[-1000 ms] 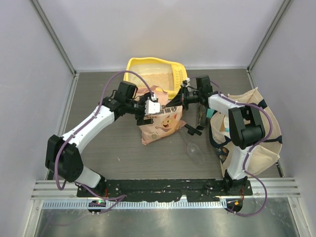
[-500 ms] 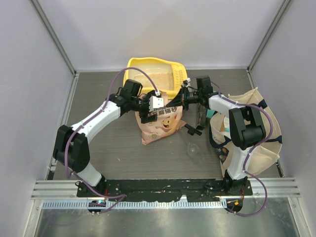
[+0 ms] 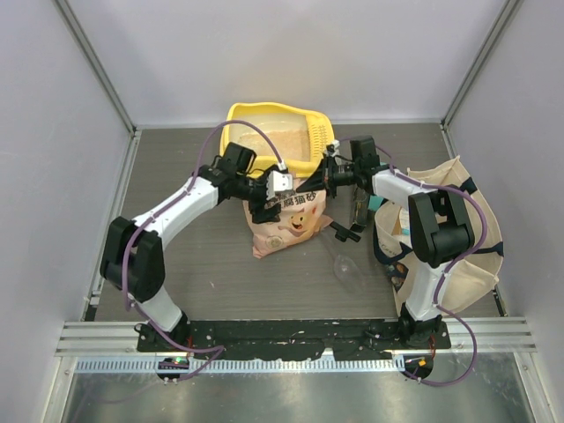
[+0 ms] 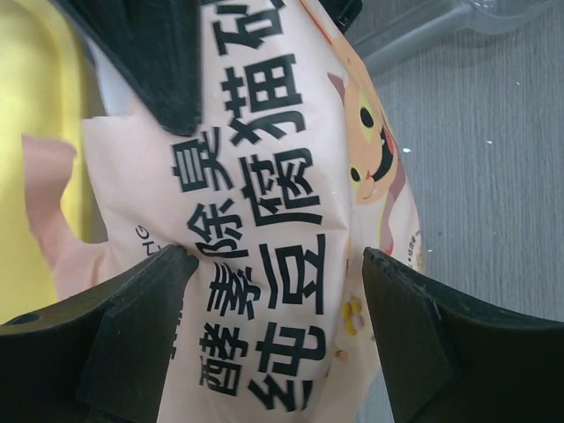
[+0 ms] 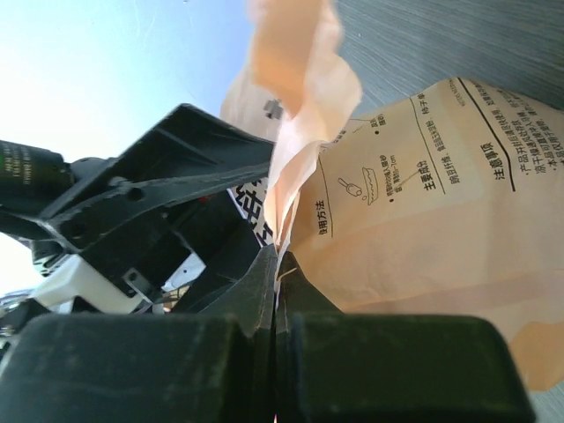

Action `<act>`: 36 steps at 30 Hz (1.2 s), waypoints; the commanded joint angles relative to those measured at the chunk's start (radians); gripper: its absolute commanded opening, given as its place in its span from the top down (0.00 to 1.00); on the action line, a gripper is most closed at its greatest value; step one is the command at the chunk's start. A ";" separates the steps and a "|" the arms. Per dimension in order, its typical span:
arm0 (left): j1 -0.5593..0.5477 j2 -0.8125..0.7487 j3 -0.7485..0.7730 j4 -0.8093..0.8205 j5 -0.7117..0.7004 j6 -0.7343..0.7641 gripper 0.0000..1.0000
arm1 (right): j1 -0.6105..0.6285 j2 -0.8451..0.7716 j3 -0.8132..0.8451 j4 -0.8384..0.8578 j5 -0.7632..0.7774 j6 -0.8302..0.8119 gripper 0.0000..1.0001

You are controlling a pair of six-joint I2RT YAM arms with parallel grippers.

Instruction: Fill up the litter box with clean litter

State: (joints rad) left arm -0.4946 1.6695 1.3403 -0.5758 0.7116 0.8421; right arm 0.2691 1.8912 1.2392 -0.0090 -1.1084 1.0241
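Top external view, read from the left: the left tool (image 3: pixel 264 198) is seen with jaws apart, astride the upper face of the litter bag (image 3: pixel 286 227), which stands on the bench (image 3: pixel 194 256) just before the litter box (image 3: pixel 233 115) (some clean litter (image 3: pixel 278 141) lies in it already), while the right tool (image 3: pixel 330 174) is clamped on the bag's top edge. The bag's body should be gripped firmly before any lift, and its mouth carried over the yellow rim, so that no granules are spilled.

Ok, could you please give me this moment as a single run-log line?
left gripper: open, astride peach-orange plastic litter bag | right gripper: shut on bag's top flap | large yellow plastic litter box: beige granules inside
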 commanded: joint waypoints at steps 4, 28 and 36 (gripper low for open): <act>-0.033 -0.013 -0.087 -0.030 -0.021 0.000 0.28 | -0.017 -0.061 0.061 -0.191 0.001 -0.097 0.99; 0.008 -0.168 -0.227 0.183 -0.130 -0.443 0.71 | -0.048 -0.015 0.193 -0.477 0.122 -0.091 0.99; 0.071 -0.194 -0.245 0.125 0.104 -0.365 0.93 | -0.119 0.015 0.373 -0.322 0.085 -0.315 0.37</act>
State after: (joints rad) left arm -0.4721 1.5196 1.1004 -0.3580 0.6575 0.4606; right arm 0.2176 1.9099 1.4513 -0.4725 -0.9939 0.8421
